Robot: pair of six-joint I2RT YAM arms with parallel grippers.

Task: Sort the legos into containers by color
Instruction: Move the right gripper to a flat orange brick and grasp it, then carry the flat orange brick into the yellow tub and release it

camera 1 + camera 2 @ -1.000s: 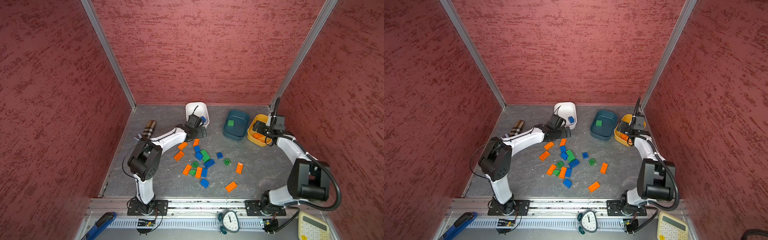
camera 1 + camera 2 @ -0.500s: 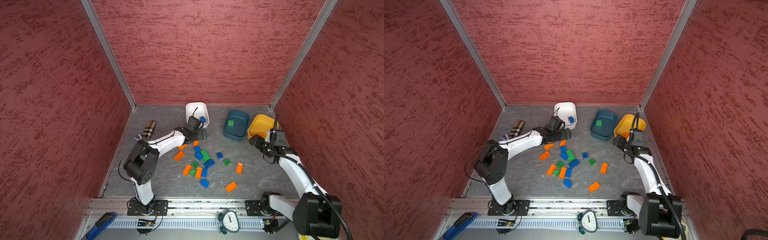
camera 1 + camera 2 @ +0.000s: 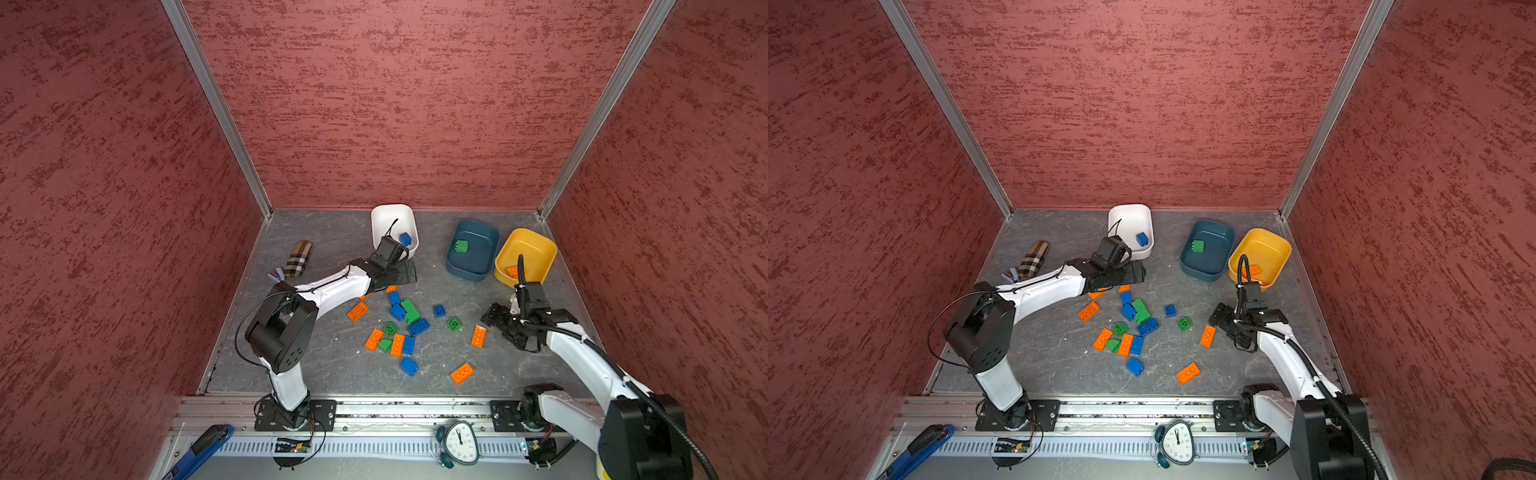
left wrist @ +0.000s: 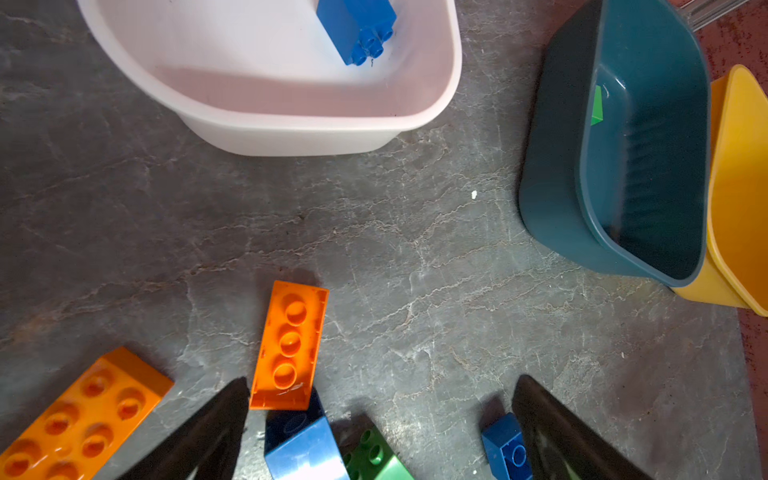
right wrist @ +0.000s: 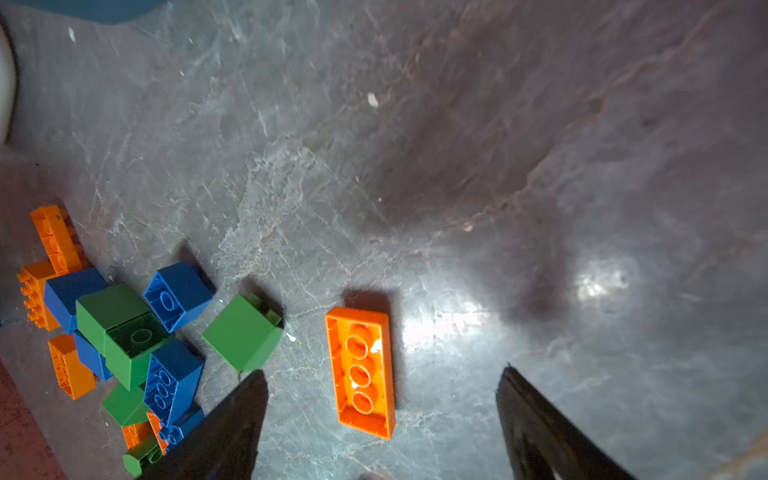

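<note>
Orange, blue and green legos lie scattered mid-floor. The white bowl holds a blue brick, the teal bowl a green brick, the yellow bowl an orange brick. My left gripper is open and low between the white bowl and the pile, with an orange brick by one finger. My right gripper is open just above and right of an upturned orange brick, without touching it. That brick lies apart, right of the pile.
A plaid pouch lies by the left wall. Red walls close three sides. A metal rail runs along the front, with an alarm clock and a blue-handled tool before it.
My right arm swung from over the yellow bowl down to the lone orange brick on the floor. My left gripper drew back slightly from the white bowl toward the pile.
</note>
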